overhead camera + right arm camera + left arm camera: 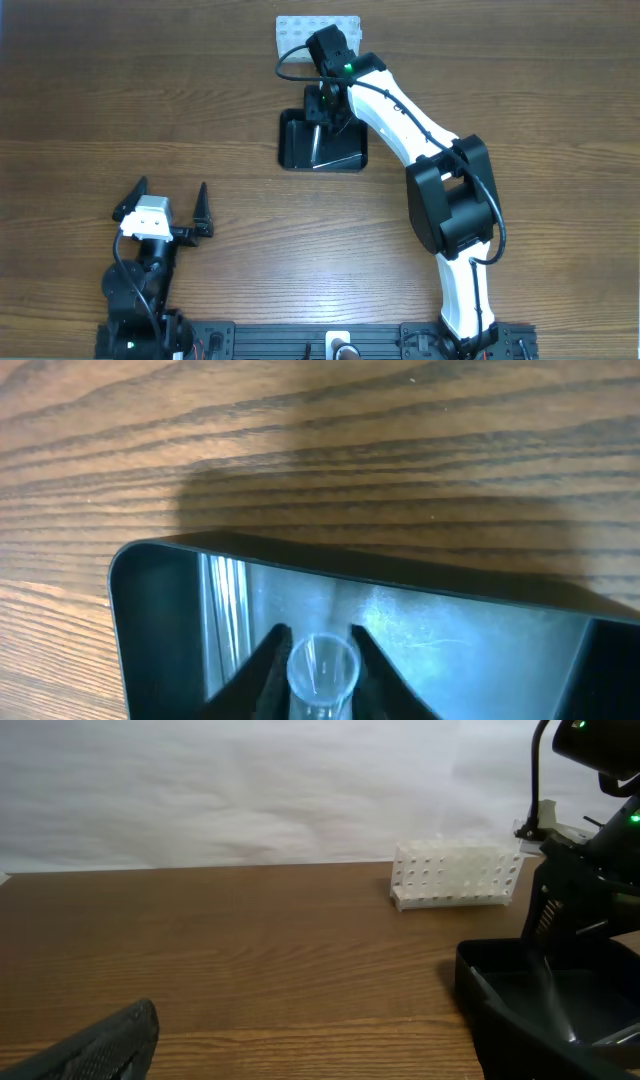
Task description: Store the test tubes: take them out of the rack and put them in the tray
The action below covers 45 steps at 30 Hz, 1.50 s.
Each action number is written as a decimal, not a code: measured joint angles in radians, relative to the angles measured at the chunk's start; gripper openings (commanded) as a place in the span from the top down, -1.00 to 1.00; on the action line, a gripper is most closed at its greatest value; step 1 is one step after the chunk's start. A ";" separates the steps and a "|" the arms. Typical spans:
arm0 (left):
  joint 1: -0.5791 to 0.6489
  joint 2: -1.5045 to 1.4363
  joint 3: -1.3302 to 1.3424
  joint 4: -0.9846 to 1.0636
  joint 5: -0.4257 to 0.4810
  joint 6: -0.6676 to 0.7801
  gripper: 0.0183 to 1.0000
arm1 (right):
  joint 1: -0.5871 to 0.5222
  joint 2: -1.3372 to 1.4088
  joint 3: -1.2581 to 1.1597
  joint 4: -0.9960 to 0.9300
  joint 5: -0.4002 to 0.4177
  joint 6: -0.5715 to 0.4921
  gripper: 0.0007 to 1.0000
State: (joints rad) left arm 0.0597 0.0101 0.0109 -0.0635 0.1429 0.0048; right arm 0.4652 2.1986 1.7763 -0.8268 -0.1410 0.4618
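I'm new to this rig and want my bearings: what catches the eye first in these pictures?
The right claw hangs over the black tray, opening to let go of a clear tube that leans into the tray. Beyond the tray stands the white rack. The left claw sits open near its own arm's base, well away from both.

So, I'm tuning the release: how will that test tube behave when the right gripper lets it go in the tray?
Round and smooth, the test tube will probably roll until a tray wall stops it. It looks clear and thin-walled, so likely light and breakable: release low.
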 measured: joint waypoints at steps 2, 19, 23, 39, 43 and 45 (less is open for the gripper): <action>0.000 0.000 0.000 0.000 0.000 0.000 -1.00 | 0.000 0.000 0.000 -0.001 0.000 -0.002 0.27; 0.000 0.000 0.000 0.000 0.000 0.000 -1.00 | -0.073 -0.136 0.002 0.303 0.117 -0.232 -0.95; 0.000 0.000 0.000 0.000 0.000 0.000 -1.00 | -0.117 -0.146 0.009 0.505 0.237 -0.307 -0.98; 0.000 0.000 0.000 0.000 0.000 0.000 -1.00 | -0.144 0.065 0.006 0.756 0.318 -0.376 -0.56; 0.000 0.000 0.000 0.000 0.000 0.000 -1.00 | -0.145 0.069 0.006 0.761 0.321 -0.364 -0.25; 0.000 0.000 0.000 0.000 0.000 0.000 -1.00 | -0.145 0.070 0.006 0.764 0.321 -0.363 -0.16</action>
State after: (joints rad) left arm 0.0597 0.0101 0.0109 -0.0635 0.1429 0.0048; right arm 0.3202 2.2684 1.7824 -0.0624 0.1802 0.0986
